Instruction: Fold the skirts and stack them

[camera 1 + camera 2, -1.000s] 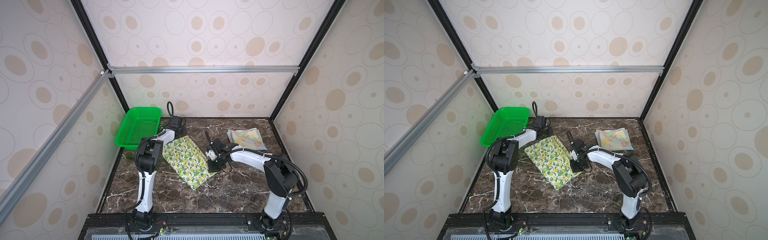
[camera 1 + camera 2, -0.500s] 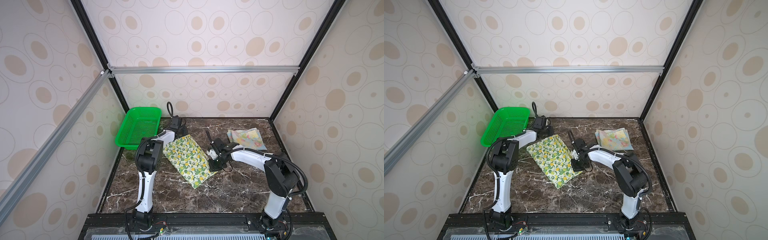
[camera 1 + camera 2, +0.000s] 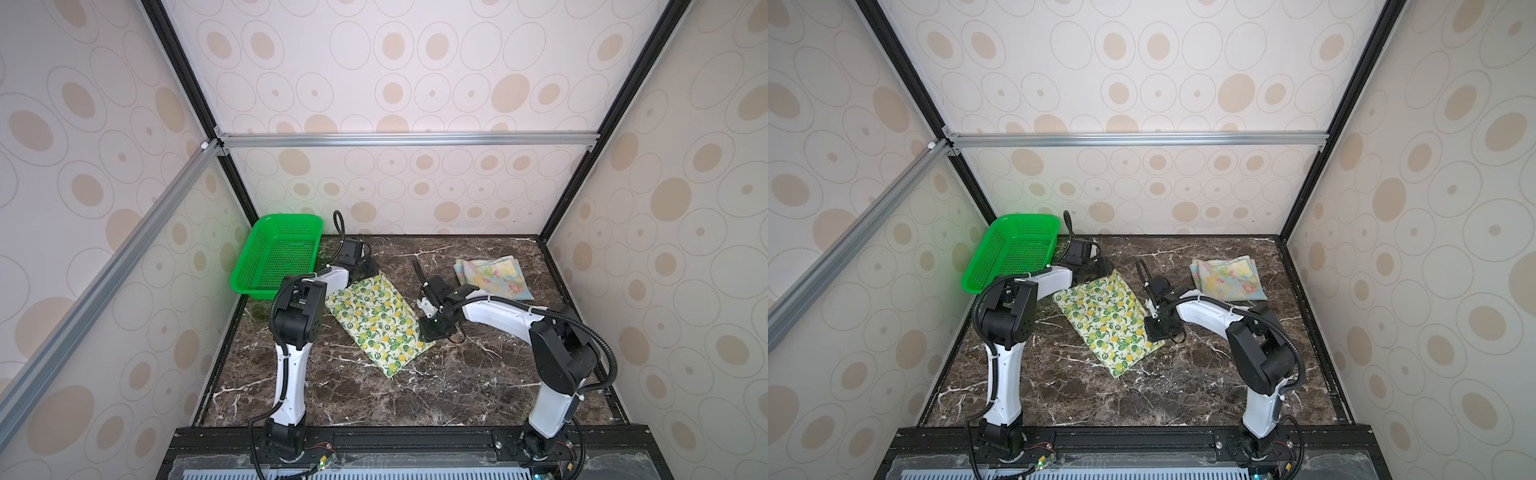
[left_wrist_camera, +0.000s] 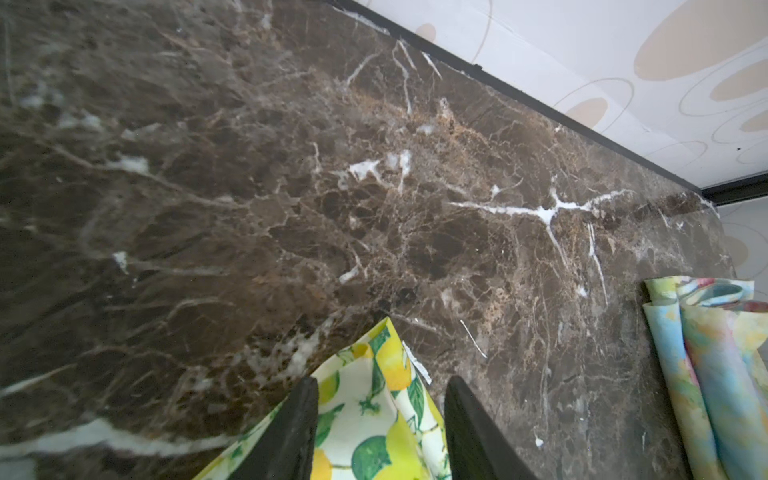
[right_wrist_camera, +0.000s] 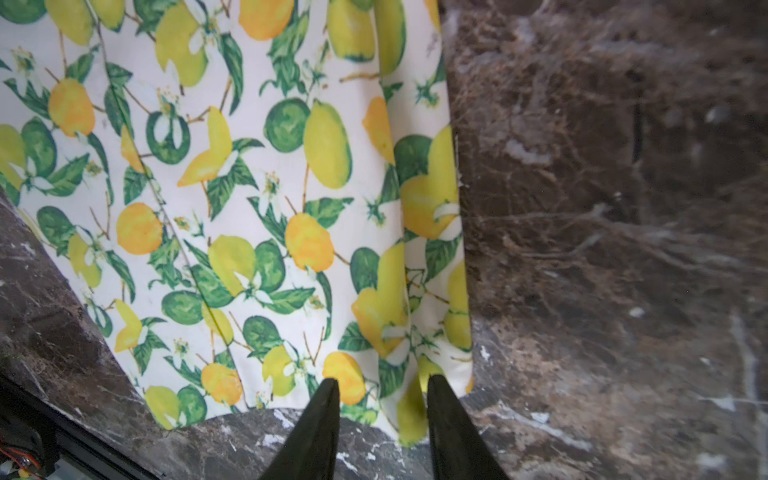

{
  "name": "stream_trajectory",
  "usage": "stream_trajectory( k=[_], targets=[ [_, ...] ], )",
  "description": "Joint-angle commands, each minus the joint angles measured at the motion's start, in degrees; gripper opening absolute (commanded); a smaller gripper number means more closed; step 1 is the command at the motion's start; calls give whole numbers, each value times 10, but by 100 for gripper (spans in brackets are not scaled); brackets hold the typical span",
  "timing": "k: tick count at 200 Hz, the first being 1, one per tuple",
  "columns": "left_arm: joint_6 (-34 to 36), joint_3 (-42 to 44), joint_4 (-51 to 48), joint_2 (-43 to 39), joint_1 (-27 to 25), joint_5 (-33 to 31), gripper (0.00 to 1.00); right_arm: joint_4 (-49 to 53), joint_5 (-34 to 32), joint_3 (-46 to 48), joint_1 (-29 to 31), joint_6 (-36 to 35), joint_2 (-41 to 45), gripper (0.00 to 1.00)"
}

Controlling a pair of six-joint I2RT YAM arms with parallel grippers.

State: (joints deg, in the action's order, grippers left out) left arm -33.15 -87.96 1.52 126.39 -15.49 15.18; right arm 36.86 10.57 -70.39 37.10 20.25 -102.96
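Two skirts, two grippers and one basket on your veined brown marble tabletop (image 3: 457, 374).
Your left gripper (image 4: 381, 380) stands parted over the far corner of the flat, thin lemon-print skirt (image 3: 376, 322), centre left. Your right gripper (image 5: 380, 382) stands parted at its right edge, gripping nothing. The pastel floral skirt (image 3: 492, 277) lies folded square, far right. The green mesh basket (image 3: 286, 217) sits far left.

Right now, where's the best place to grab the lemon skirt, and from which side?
Probably its rim: the lemon skirt lies flat, so only edges offer a bite. Come in low at the right long edge, where the right claw stands open, and at the far corner by the open left claw.
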Motion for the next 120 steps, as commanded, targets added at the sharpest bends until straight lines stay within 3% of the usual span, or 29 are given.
stream_trajectory(
  k=[1, 22, 33, 61, 120],
  targets=[
    [21, 9, -3, -38, 0, 1, 47, 2, -3, -1, -2, -14, 30, 38],
    [27, 17, -12, -39, 1, -6, 43, -10, 20, -5, 8, -19, 21, 34],
    [27, 21, -9, -37, 0, -2, 34, -20, 26, -3, 11, -14, 12, 28],
    [26, 33, 1, -32, 1, 1, 22, -36, 27, 2, 11, 0, -18, 16],
    [18, 76, 19, -36, 0, 6, 16, -43, -3, 27, 1, 10, -38, 11]
  ],
)
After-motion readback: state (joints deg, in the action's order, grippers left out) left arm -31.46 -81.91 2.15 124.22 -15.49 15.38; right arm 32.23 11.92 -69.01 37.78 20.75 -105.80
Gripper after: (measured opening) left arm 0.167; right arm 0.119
